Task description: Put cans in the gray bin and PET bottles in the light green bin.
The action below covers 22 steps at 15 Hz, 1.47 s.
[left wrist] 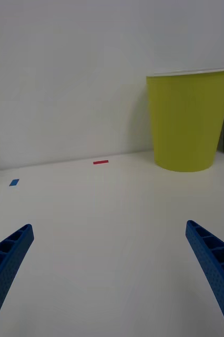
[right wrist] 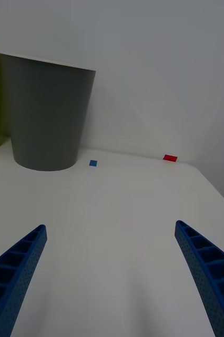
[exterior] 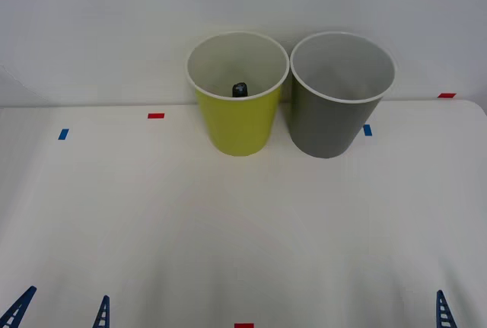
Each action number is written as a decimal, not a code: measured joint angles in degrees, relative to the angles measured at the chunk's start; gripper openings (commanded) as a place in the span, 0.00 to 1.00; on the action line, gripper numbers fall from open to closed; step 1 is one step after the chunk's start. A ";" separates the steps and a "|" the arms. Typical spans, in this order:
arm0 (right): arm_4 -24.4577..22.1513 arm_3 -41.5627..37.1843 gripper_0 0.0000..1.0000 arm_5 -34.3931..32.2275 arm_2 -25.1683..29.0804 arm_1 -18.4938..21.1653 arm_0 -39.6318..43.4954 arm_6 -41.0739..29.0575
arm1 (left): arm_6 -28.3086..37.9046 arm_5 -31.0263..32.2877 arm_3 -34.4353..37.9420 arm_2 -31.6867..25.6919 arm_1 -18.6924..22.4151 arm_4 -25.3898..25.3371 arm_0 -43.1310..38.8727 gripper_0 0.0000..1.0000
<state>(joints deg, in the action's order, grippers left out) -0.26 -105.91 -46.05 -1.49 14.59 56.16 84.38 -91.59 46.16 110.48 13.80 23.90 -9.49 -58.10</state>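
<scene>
White table (exterior: 243, 229): bottle (exterior: 240, 88) inside light green bin (exterior: 237, 119), both end effectors wide, at the near edge.

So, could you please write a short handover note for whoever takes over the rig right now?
Left pincer: open, holding nothing, raised at the near edge of the table, left side.
Right pincer: open, holding nothing, raised at the near edge, right side.
Light green bin and gray bin stand upright side by side at the back of the table, green to the left.
Done: a black cap shows inside the light green bin, so the PET bottle appears to be in.
Left: no cans or bottles lie on the table; the visible part of the gray bin's inside looks bare.
</scene>
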 measured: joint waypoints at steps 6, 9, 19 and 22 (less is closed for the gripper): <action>0.00 0.00 0.84 0.00 0.00 0.00 0.00 0.00 | 0.00 0.00 0.00 0.00 0.00 0.00 0.00 1.00; 0.00 0.00 0.85 0.00 0.00 0.00 0.00 0.00 | 0.00 0.00 0.00 0.00 0.00 0.00 0.00 1.00; 0.00 0.00 0.84 0.00 0.00 0.00 0.00 0.00 | 0.00 -0.01 0.00 0.00 0.00 0.00 0.00 1.00; 0.00 0.00 0.84 0.00 0.00 0.00 0.00 0.00 | 0.00 -0.01 0.00 0.00 0.00 0.00 0.00 1.00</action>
<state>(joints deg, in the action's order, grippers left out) -0.26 -105.91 -46.05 -1.49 14.59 56.16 84.38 -91.58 46.15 110.48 13.80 23.91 -9.49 -58.10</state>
